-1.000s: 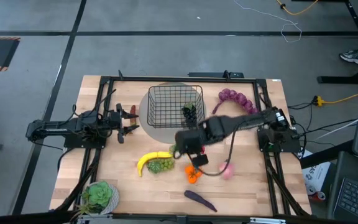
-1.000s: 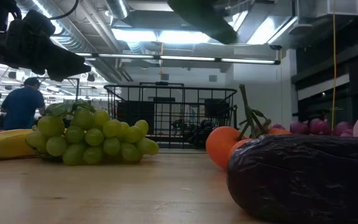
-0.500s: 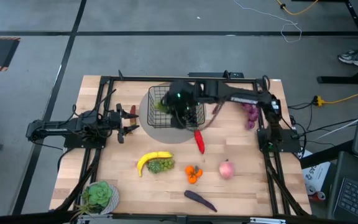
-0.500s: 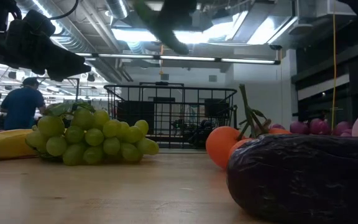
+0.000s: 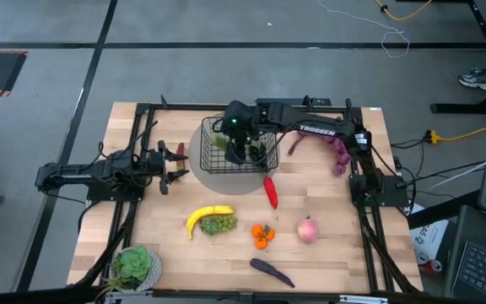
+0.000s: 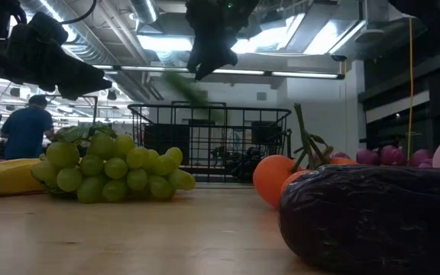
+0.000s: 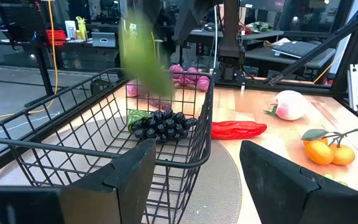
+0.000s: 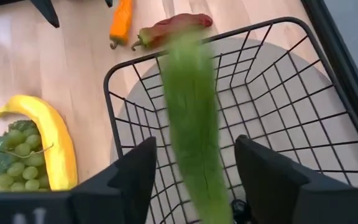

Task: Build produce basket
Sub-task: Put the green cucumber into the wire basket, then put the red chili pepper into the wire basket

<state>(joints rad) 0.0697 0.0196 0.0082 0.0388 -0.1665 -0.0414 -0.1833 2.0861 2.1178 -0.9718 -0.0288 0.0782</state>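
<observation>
Overhead, right gripper (image 8: 194, 146) above the basket (image 5: 264, 122), fingers spread wide, pinching nothing. Between those fingers, clear of both, the cucumber (image 8: 191, 124): a blurred green streak in mid-air over the basket's floor, tilted in the low view and just above the rim.

Down inside the basket, dark grapes (image 7: 163, 124) against the wall nearest the chili (image 5: 270, 191). Under the basket, a round grey mat (image 5: 194, 156).

Left gripper (image 5: 174, 165) well above the table beside the mat, fingers parted, holding nothing. Just beside it, a small orange pepper (image 8: 122, 22) and a second reddish chili (image 8: 173, 28).

Out on the bare wood, well apart from the basket: banana (image 5: 207, 215) touching green grapes (image 5: 219, 225), oranges (image 5: 262, 236), peach (image 5: 308, 230), eggplant (image 5: 272, 271) near the front edge. String of purple onions near the right arm's base. Potted plant (image 5: 133, 266) at the front left corner.

Beyond the table, a person (image 6: 25, 130) in blue.
</observation>
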